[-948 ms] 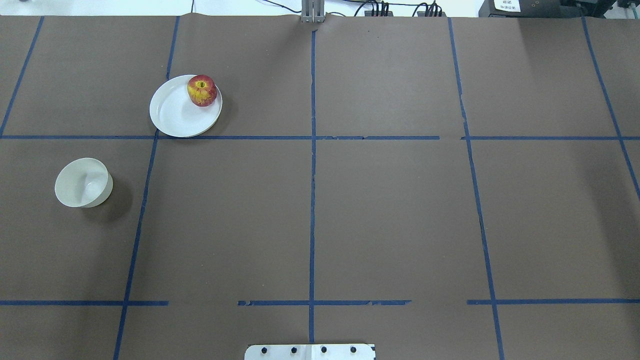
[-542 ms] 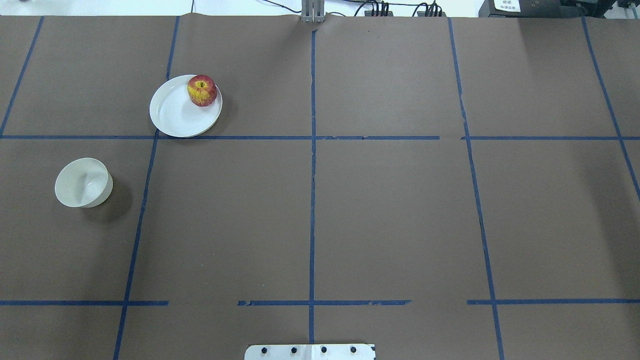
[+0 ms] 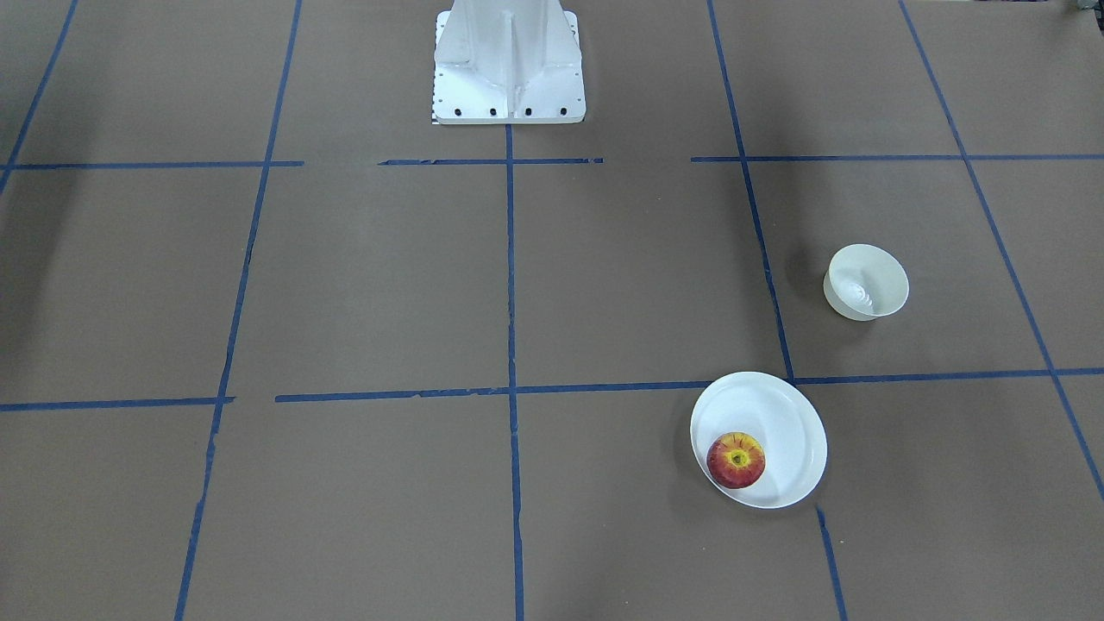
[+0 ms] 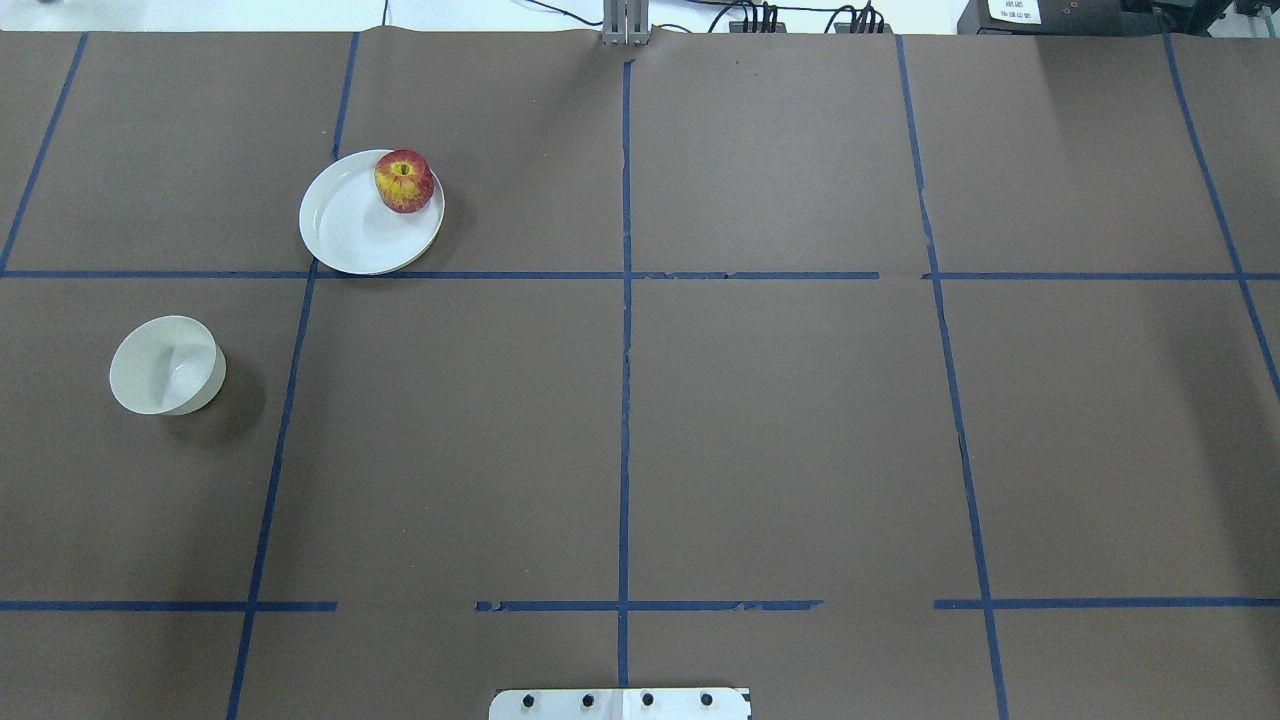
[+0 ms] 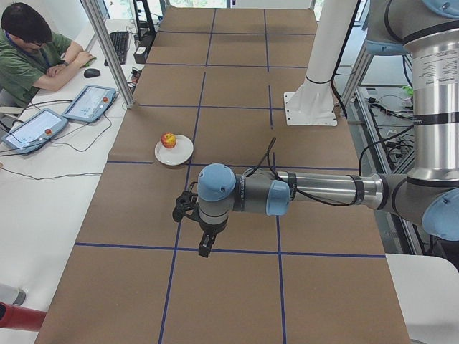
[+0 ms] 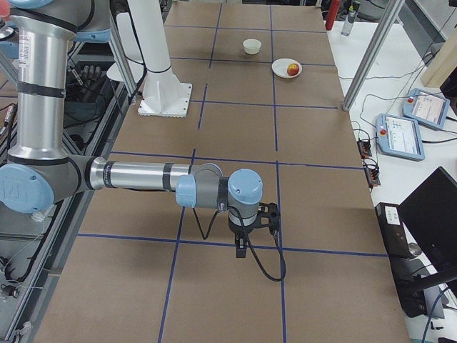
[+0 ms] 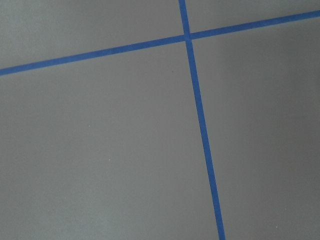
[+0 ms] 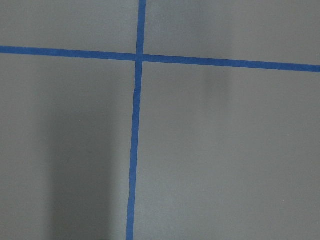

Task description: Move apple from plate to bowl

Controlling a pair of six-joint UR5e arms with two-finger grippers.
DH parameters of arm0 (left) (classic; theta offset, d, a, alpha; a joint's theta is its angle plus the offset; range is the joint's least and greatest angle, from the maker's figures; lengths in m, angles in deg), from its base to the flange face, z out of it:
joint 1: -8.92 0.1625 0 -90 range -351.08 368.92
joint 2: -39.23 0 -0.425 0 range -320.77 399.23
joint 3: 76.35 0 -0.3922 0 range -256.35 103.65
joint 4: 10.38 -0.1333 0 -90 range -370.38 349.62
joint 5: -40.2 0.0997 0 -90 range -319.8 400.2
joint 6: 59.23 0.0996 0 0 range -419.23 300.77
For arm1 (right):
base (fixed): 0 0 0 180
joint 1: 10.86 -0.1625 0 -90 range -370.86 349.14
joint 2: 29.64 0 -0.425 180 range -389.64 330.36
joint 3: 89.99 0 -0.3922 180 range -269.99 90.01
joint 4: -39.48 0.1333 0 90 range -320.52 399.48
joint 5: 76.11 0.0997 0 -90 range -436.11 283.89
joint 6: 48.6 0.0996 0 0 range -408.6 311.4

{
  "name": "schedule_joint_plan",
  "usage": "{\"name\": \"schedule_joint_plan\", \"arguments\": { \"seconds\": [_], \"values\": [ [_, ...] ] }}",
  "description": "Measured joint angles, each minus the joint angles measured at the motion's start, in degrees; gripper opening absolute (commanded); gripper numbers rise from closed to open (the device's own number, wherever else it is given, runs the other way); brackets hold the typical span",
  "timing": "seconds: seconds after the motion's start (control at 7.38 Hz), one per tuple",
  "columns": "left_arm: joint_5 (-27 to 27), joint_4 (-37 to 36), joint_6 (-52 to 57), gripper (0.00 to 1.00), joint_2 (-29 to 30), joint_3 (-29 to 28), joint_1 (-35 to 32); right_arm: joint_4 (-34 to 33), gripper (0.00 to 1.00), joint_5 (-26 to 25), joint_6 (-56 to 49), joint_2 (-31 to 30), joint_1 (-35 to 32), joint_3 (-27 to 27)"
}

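Your apple (image 4: 404,181) sits at the plate (image 4: 345,235) edge, well away from the left claw (image 5: 204,247), farther still from the right claw (image 6: 241,246) (you can't tell if either is spread or clenched), likely firm, light, smooth, rolls, so pinch across its widest middle.

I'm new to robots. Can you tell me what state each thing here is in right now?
apple: resting on the plate near its rim, stem end up, unheld.
plate: flat on the table, holding only the apple.
bowl: upright, empty, apart from the plate.
left gripper: pointing down above the table, away from the dishes; open or shut, cannot tell.
right gripper: pointing down above the table; open or shut, cannot tell.
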Motion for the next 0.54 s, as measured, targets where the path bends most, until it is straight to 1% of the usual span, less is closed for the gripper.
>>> {"name": "schedule_joint_plan", "arguments": {
  "seconds": [0.14,0.27,0.54],
  "values": [
    [0.1,2.4,-6.7,1.00,2.9,-0.1,2.9,0.0,1.00,0.0,0.0,0.0,0.0,0.0],
    [0.2,3.3,-14.3,1.00,6.9,-0.5,6.7,0.0,1.00,0.0,0.0,0.0,0.0,0.0],
    [0.5,3.4,-29.9,1.00,16.5,-2.1,15.6,0.0,1.00,0.0,0.0,0.0,0.0,0.0]
  ]
}}
